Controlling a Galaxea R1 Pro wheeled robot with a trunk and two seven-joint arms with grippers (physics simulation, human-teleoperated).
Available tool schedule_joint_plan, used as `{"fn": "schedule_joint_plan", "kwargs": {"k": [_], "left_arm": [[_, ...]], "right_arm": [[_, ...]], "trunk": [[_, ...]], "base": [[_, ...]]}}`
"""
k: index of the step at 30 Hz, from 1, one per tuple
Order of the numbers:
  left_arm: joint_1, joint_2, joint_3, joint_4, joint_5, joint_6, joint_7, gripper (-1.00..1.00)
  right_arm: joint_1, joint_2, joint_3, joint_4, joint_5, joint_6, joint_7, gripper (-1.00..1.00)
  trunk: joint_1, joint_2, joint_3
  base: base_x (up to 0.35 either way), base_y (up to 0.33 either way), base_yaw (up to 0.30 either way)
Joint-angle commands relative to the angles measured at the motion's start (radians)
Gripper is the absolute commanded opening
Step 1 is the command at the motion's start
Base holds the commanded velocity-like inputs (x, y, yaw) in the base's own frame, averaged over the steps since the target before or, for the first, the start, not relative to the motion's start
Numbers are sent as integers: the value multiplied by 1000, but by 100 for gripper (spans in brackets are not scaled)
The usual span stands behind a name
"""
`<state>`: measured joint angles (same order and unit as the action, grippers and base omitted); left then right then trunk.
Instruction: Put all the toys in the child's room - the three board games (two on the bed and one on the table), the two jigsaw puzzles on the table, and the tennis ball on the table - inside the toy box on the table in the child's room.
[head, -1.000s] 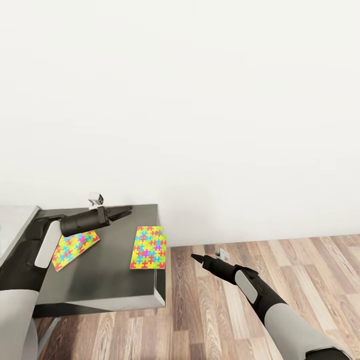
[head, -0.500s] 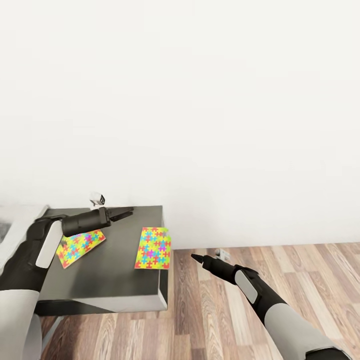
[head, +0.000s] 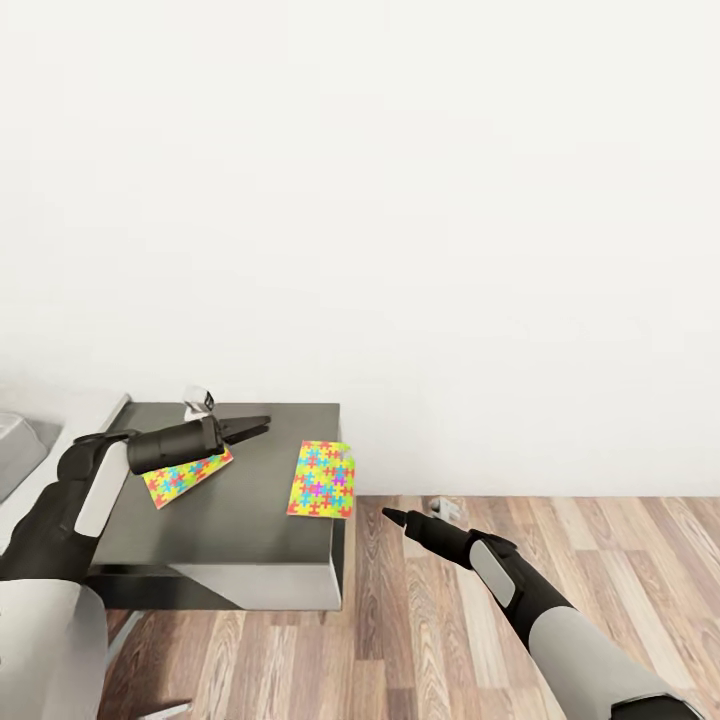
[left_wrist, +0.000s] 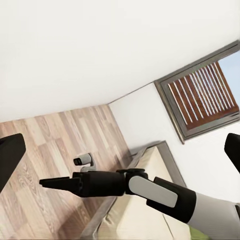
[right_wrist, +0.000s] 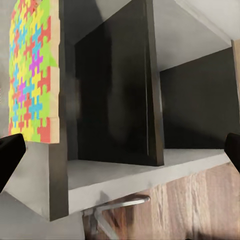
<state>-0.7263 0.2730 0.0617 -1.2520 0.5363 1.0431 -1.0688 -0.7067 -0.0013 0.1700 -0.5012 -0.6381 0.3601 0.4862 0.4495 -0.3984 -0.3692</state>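
Note:
Two jigsaw puzzles lie flat on the lower dark grey cabinet top (head: 235, 520) of the table. One puzzle (head: 322, 480) (right_wrist: 31, 70) sits by the cabinet's right edge. The other puzzle (head: 186, 473) is partly covered by my left forearm. My left gripper (head: 252, 428) hovers open above the cabinet's back, between the two puzzles, holding nothing. Over the wood floor, right of the cabinet, my right gripper (head: 392, 516) is open and empty, level with the cabinet edge. A light grey sloping shape (head: 14, 452) at the far left may be the toy box. The board games and tennis ball are out of view.
A plain white wall (head: 400, 250) stands behind the cabinet. Wood plank floor (head: 560, 530) stretches to the right. The pale table top (head: 95, 420) adjoins the cabinet's left side. The left wrist view shows the bed (left_wrist: 152, 162) and a dark-framed window (left_wrist: 205, 95).
The whole picture has shifted: cabinet and puzzles now sit further right and higher, so the camera moved. The right arm keeps the same pose; the left arm has shifted slightly. The pale table top shows more at the left.

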Motion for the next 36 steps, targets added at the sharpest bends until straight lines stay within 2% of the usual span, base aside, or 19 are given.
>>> {"fn": "schedule_joint_plan", "kwargs": {"k": [1,5,12,17,20,36], "left_arm": [[-1,0,-4,-1,-2,4,-3,100],[-1,1,-23,-2,-1,4,-4,100],[-1,0,-34,-3,-4,4,-3,100],[-1,1,-74,-3,-7,4,-3,100],[-1,1,-87,-3,-7,4,-3,100],[-1,2,-95,-3,-7,4,-2,100]], "right_arm": [[-1,0,1,0,-5,5,0,100],[-1,0,2,0,-5,5,0,100],[-1,0,2,0,-5,5,0,100],[-1,0,2,0,-5,5,0,100],[-1,0,2,0,-5,4,0,100],[-1,0,2,0,-4,5,0,100]], "trunk": [[1,-2,0],[1,-2,7],[1,-2,18],[1,-2,26],[1,-2,31],[1,-2,58]], "base": [[-20,0,93],[-10,0,93],[-2,0,93],[0,0,93],[0,0,93],[0,0,82]]}}
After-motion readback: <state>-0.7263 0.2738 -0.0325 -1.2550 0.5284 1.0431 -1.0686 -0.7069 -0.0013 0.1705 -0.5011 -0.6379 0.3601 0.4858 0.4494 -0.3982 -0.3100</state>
